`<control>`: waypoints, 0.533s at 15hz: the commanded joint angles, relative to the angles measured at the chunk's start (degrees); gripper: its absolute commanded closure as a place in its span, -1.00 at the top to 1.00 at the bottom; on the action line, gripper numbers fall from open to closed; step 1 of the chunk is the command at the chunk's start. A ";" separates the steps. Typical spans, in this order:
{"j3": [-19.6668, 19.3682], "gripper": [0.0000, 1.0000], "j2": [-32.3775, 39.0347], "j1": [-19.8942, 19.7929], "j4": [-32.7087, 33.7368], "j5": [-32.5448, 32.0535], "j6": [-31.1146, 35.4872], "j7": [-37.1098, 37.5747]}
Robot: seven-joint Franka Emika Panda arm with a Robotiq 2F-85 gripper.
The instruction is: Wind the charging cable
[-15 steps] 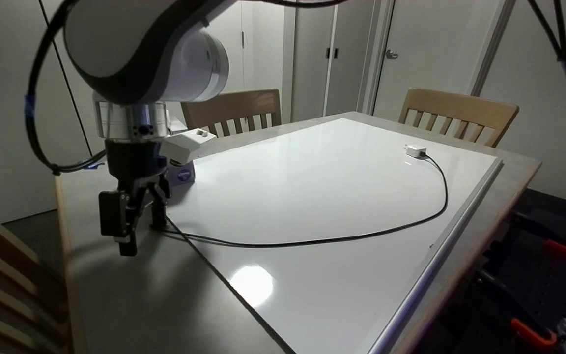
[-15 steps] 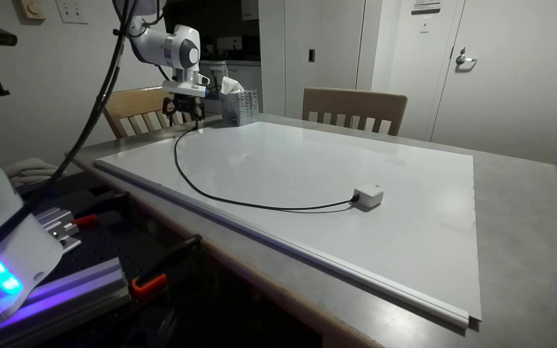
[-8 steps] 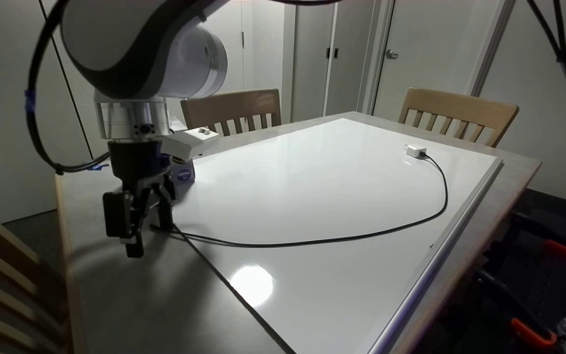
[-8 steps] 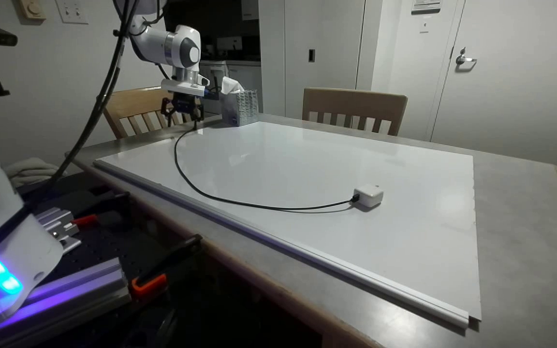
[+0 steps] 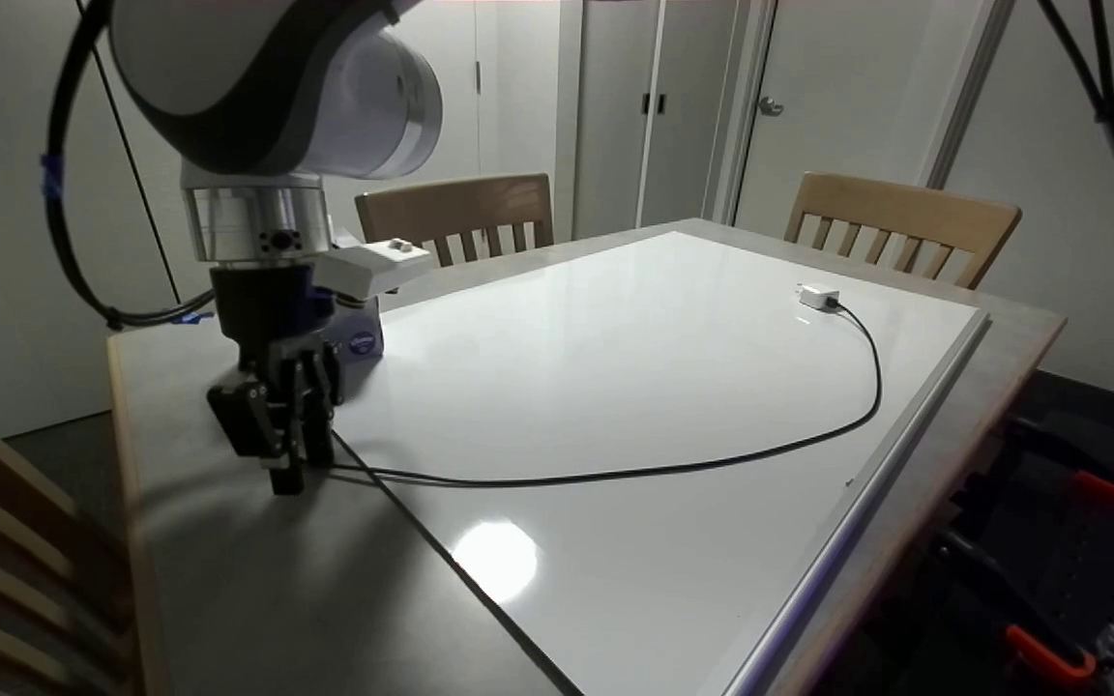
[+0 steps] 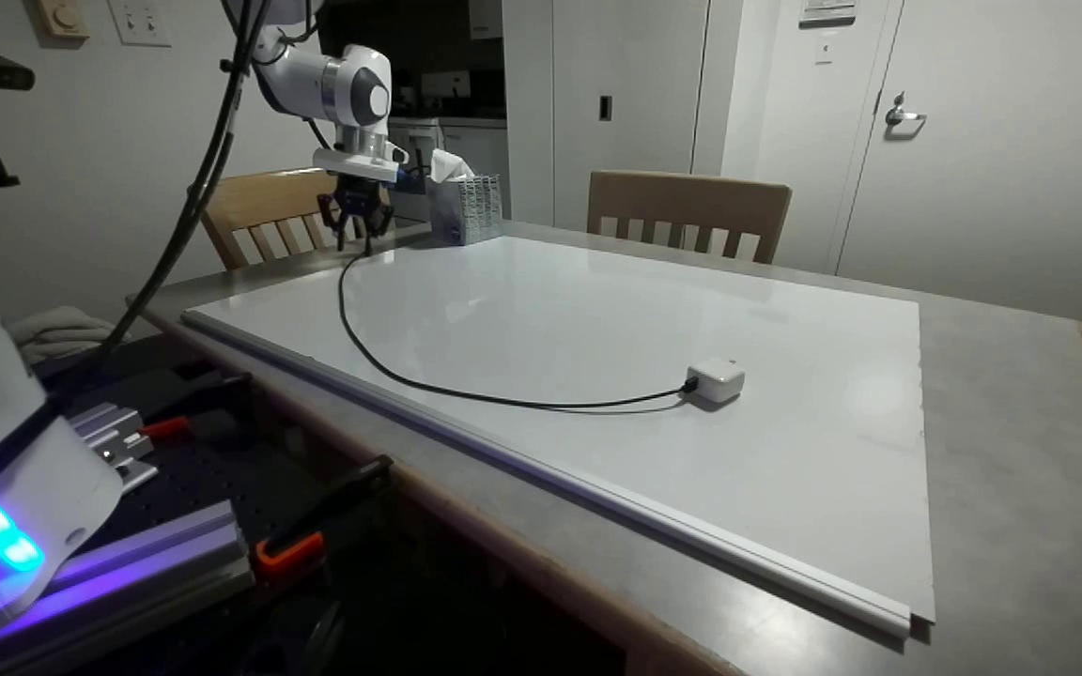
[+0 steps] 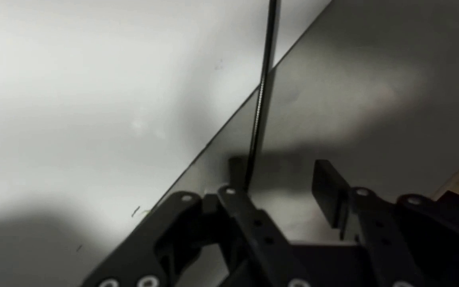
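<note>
"Entry one?"
"Charging cable [image 7: 269, 36], black, curved: from white plug [image 6: 716, 381] on the white board [image 6: 597, 310], over the board's edge, onto the counter [image 6: 1020, 451], reaching me."
"Entry two?"
"My claw [image 6: 354, 247]: closing, fingers [image 7: 327, 191] still parted; cable just beside one finger, contact not discernible."
"Surroundings?"
"Tissue box [image 6: 466, 211], one: near my claw, partly hidden behind my arm [image 5: 257, 227] in an exterior view. Pale rail [image 6: 691, 533]: along one side of the board, outside the cable's curve. Wooden chairs [image 6: 691, 202]: around the counter."
</note>
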 commanded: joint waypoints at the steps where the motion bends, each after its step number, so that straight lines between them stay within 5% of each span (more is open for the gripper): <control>1: 0.11 -0.63 1.86 0.26 2.89 0.87 -2.62 0.52; 4: -0.14 -0.99 1.78 0.52 3.13 0.75 -3.86 1.32; 8: -0.25 -0.98 2.14 0.78 4.22 0.92 -6.07 2.74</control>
